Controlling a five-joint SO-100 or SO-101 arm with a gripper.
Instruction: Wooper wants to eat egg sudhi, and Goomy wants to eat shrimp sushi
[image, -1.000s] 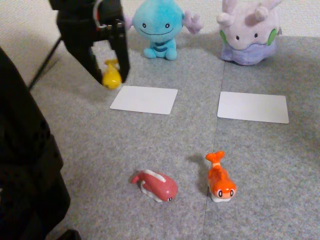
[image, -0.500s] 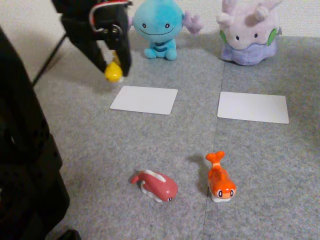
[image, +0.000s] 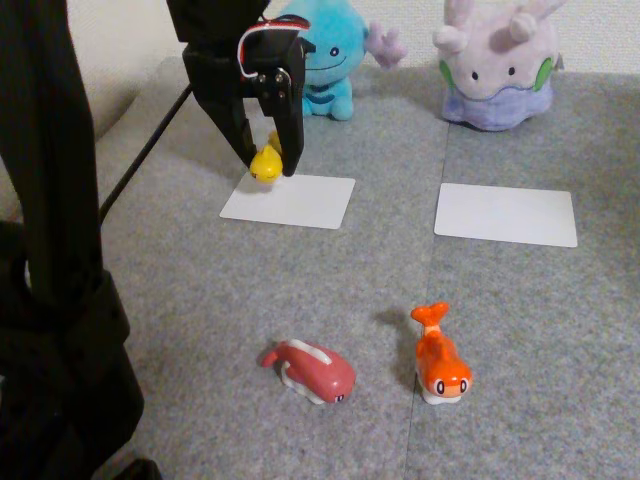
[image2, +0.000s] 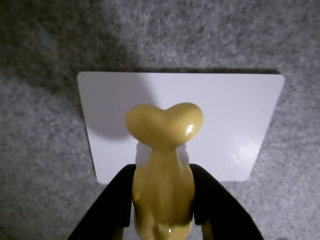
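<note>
1. Above the left white card (image: 288, 200), the gripper (image: 266, 163) is clamped on the egg sudhi (image: 265, 163), tail up, held clear of the grey mat (image: 250, 290).
2. Wrist view: the fish's forked tail (image2: 164, 124) sits over the card (image2: 240, 115), toward its near edge; both jaws pinch the body.
3. Step in hand, by my read: set it on the card in front of Wooper (image: 322, 55). Nudge further over the card's middle first, then lower straight and release only once the white base is close to the surface. It's tilted in the grip, so it may roll or tip when let go.
4. Wooper stands just behind the card; keep the jaws from swinging back into the plush.
5. Goomy (image: 497, 65) sits behind the right card (image: 506, 214), which is bare.
6. Shrimp sushi (image: 441, 355) lies near the front, well apart from both cards; a red-pink fish toy (image: 312, 370) lies left of it, not needed.
7. Nothing lies between the gripper and the drop spot. The arm's dark base (image: 60, 380) fills the left of the fixed view.
</note>
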